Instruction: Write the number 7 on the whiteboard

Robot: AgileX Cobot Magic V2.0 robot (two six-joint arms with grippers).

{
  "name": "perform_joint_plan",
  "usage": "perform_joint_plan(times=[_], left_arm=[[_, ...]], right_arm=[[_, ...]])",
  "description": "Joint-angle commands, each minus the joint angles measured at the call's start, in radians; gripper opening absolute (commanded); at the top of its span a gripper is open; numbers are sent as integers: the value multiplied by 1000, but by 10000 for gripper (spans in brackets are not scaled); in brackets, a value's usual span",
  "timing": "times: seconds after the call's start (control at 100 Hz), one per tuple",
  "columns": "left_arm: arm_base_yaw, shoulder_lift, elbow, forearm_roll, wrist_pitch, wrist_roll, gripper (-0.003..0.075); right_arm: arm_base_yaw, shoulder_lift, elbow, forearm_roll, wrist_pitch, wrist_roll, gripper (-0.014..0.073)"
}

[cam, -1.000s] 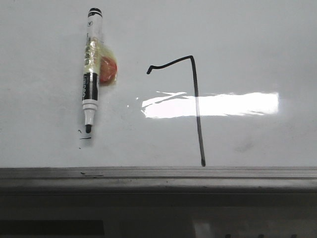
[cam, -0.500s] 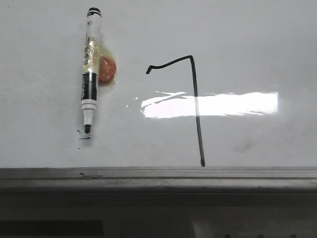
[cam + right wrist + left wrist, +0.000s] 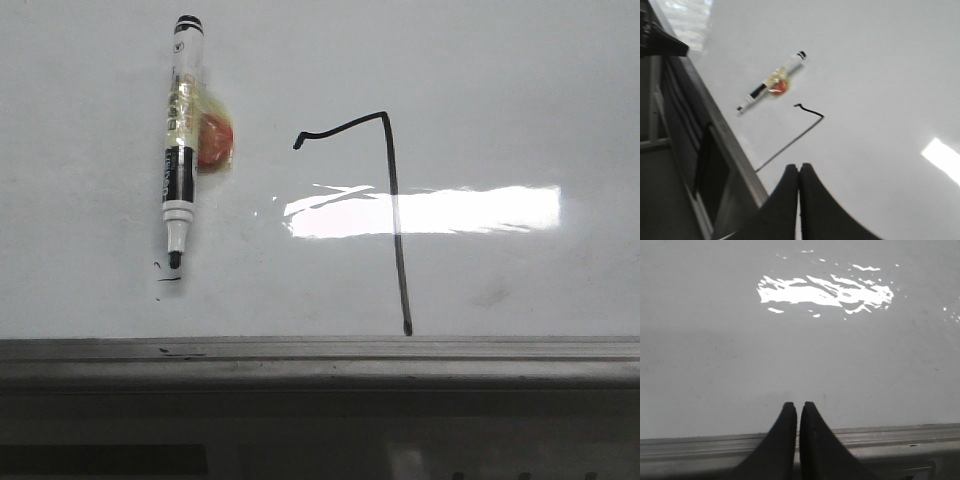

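**Op A:** What room do I have on the whiteboard point(image 3: 520, 90)?

**Op B:** Plenty from twelve round to three o'clock; the grey frame point(image 3: 320, 350) bounds it at six.

**Op A:** Count?

**Op B:** I see one number 7 point(image 3: 395, 215) near centre, its stem ending just above the frame. One uncapped marker point(image 3: 181, 140) lies at ten o'clock, well apart from it.

**Op A:** Claws?

**Op B:** Left claw point(image 3: 798, 407) pinched together, empty; right claw point(image 3: 799, 170) likewise, above the board.
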Motion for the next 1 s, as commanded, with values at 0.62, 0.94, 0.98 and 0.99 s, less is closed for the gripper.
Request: perform_joint_plan(times=[0.62, 0.94, 0.98, 0.99], left_arm=[[4, -29, 24, -13, -40, -11, -20], [4, -29, 24, -13, -40, -11, -20], [4, -29, 24, -13, -40, -11, -20], [4, -29, 24, -13, -40, -11, -20]], right_arm=[[-713, -163, 567, -19, -418, 302, -44], [-713, -163, 567, -19, -358, 302, -44], [-713, -163, 567, -19, -358, 302, -44], [-713, -163, 567, -19, -358, 302, -44]])
